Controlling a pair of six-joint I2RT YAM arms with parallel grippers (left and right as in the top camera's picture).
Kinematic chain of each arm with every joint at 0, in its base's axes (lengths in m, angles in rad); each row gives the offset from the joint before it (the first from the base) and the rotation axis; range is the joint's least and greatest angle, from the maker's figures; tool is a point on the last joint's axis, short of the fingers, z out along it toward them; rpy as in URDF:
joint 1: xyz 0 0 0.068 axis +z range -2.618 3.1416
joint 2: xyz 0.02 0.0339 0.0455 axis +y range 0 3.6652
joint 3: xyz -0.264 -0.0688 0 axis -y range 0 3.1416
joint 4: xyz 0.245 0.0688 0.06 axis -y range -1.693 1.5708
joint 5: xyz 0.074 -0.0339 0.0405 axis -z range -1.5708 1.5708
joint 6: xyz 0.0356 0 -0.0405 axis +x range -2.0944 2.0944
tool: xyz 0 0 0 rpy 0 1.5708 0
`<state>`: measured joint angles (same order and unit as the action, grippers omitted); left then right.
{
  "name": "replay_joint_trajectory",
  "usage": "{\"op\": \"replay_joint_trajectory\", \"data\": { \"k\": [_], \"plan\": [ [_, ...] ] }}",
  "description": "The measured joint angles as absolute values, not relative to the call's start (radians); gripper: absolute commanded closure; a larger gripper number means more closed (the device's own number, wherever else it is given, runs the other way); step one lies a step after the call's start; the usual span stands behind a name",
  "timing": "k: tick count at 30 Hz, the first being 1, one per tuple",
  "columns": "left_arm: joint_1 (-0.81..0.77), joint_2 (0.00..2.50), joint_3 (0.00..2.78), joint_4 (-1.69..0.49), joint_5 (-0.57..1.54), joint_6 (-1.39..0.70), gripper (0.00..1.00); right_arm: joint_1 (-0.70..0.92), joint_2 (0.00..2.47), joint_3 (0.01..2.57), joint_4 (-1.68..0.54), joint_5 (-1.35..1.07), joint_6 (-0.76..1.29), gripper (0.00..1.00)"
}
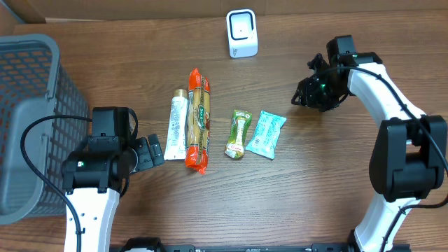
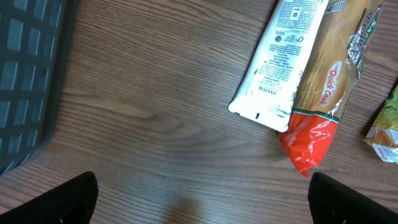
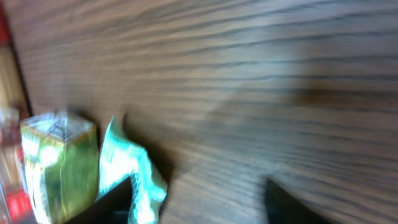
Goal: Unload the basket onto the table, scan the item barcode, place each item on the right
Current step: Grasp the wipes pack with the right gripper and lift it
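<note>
My right fingers, parted and empty near the teal packet, could shove it aside if lowered off-centre; my left fingers gape wide, empty.

In the left wrist view, the white plastic tube lying on the brown wooden surface carries small dark print near its crimped end. A brand word that looks like "PANTENE" can be made out there, while the finer lines above it are too small to read. Touching its side, the long clear-and-red plastic pack of spaghetti bears the words "Quick Cook" in slanted red script. The print on the small green packet and the teal packet is too small to read.
</note>
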<state>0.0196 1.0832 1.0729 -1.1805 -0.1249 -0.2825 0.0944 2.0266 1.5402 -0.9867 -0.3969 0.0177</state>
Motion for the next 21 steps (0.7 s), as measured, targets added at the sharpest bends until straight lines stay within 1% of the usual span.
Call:
{"op": "replay_joint_trajectory", "data": {
  "k": [1, 5, 10, 12, 14, 16, 17, 18, 21],
  "plan": [
    [0.020, 1.083, 1.073, -1.180, -0.125, -0.282, 0.00, 0.107, 2.024, 1.541, -0.995, -0.405, -0.030, 0.11],
    [0.020, 1.083, 1.073, -1.180, -0.125, -0.282, 0.00, 0.174, 2.024, 1.541, -0.969, -0.415, -0.142, 0.11],
    [0.020, 1.083, 1.073, -1.180, -0.125, -0.282, 0.00, 0.252, 2.070, 1.543, -0.971, -0.415, -0.193, 0.18],
    [0.020, 1.083, 1.073, -1.180, -0.125, -0.282, 0.00, 0.258, 2.112, 1.543, -0.987, -0.412, -0.199, 0.20],
    [0.020, 1.083, 1.073, -1.180, -0.125, -0.282, 0.01, 0.257, 2.143, 1.543, -0.994, -0.402, -0.207, 0.24],
    [0.020, 1.083, 1.073, -1.180, -0.125, -0.282, 0.00, 0.256, 2.145, 1.547, -0.995, -0.393, -0.211, 0.36],
    [0.020, 1.083, 1.073, -1.180, -0.125, -0.282, 0.00, 0.256, 2.147, 1.547, -0.995, -0.391, -0.213, 0.44],
    [0.020, 1.083, 1.073, -1.180, -0.125, -0.282, 0.00, 0.256, 2.148, 1.547, -0.995, -0.389, -0.208, 0.57],
    [0.020, 1.083, 1.073, -1.180, -0.125, -0.282, 0.00, 0.256, 2.152, 1.547, -1.000, -0.389, -0.211, 0.66]
  ]
}}
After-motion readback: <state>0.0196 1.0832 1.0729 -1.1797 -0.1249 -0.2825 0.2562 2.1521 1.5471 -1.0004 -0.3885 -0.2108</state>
